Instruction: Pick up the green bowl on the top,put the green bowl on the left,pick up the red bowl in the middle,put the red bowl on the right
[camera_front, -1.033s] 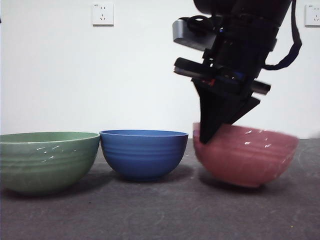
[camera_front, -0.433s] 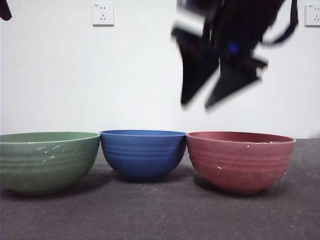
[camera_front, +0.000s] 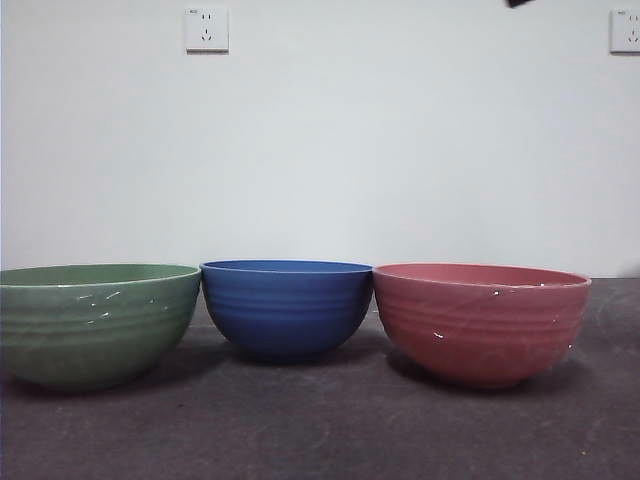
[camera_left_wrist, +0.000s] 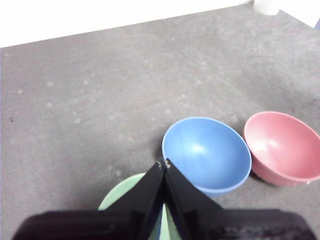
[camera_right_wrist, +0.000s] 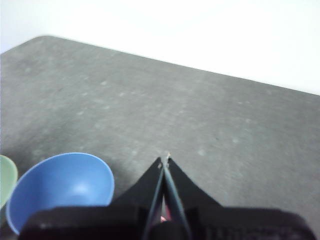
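Both claws closed above three separate bowls (camera_front: 287, 308).

Three bowls – one green bowl (camera_front: 95, 322), one blue bowl (camera_front: 287, 307), one red bowl (camera_front: 481, 320).

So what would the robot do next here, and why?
Probably nothing more than pull both arms back to rest. The green bowl stands on the left, the blue bowl in the middle and the red bowl on the right, all upright on the table. The left pincer and right pincer are shut and hold nothing.
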